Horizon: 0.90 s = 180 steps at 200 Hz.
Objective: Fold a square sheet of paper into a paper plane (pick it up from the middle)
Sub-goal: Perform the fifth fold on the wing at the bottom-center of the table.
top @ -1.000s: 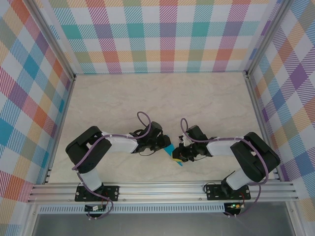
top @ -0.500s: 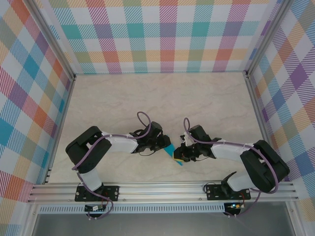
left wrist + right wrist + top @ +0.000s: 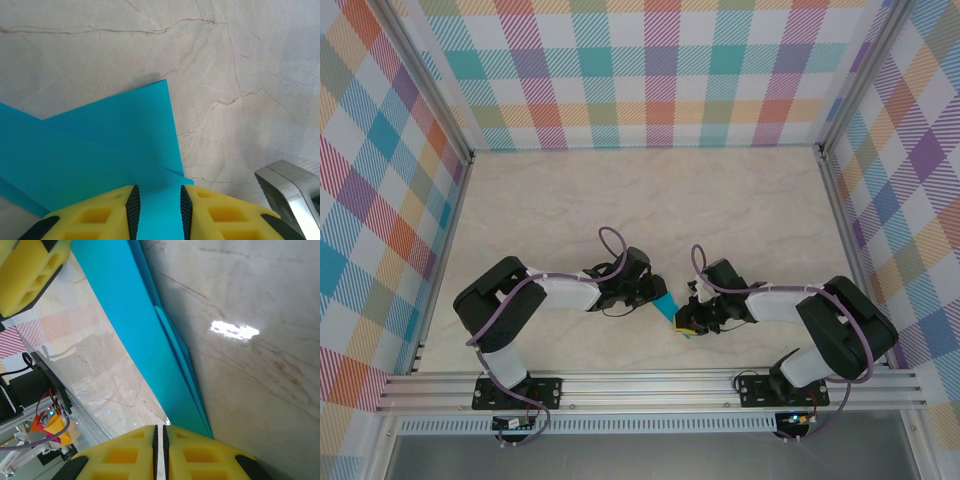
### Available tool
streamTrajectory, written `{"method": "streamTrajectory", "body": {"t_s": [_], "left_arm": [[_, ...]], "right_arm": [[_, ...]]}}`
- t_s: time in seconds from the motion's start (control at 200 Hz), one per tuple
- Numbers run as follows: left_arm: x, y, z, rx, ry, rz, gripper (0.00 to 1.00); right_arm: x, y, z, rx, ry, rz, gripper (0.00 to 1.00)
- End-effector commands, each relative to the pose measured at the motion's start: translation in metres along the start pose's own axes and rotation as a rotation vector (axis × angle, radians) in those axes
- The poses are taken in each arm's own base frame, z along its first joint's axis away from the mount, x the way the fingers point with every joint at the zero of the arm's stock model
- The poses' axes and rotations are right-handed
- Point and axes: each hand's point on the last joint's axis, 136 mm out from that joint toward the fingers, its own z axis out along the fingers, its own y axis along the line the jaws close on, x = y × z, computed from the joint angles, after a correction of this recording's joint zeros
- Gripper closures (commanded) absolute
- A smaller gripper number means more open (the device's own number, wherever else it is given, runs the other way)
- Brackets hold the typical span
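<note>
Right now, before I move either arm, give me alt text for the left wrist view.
Folded teal-blue paper spreads in overlapping layers up and left across the marble table, one strip filling the gap between the left hand's yellow fingers at the bottom edge. A grey metal part sits at lower right.

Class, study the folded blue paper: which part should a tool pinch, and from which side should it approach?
Probably pinch the paper plane at its layered edge, where stacked folds stiffen it. Come in low from the side, along the table, one finger slipping under that edge: the paper lies nearly flat, so a straight-down pinch finds little.
</note>
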Motion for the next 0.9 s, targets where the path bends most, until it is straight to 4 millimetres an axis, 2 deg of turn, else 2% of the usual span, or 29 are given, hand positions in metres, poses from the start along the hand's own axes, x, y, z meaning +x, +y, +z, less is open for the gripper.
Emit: {"method": "streamTrajectory", "body": {"t_s": [0.0, 0.185, 0.445, 0.55, 0.775, 0.895], "left_arm": [[0.012, 0.038, 0.000, -0.145, 0.035, -0.001, 0.70], [0.010, 0.039, -0.002, -0.150, 0.030, -0.006, 0.70], [0.008, 0.039, -0.001, -0.149, 0.028, -0.012, 0.70], [0.008, 0.038, -0.001, -0.145, 0.028, -0.013, 0.70], [0.008, 0.038, -0.001, -0.144, 0.031, -0.013, 0.70], [0.008, 0.037, -0.001, -0.139, 0.032, -0.011, 0.70]], "right_arm": [[0.030, -0.028, 0.004, 0.083, 0.088, 0.042, 0.86], [0.036, -0.038, -0.001, 0.196, 0.081, 0.027, 0.86], [0.046, -0.049, 0.000, 0.207, 0.085, 0.043, 0.87], [0.051, -0.047, 0.000, 0.164, 0.080, 0.039, 0.86], [0.060, -0.055, -0.006, 0.181, 0.074, 0.056, 0.85], [0.059, -0.052, -0.012, 0.193, 0.051, 0.054, 0.85]]}}
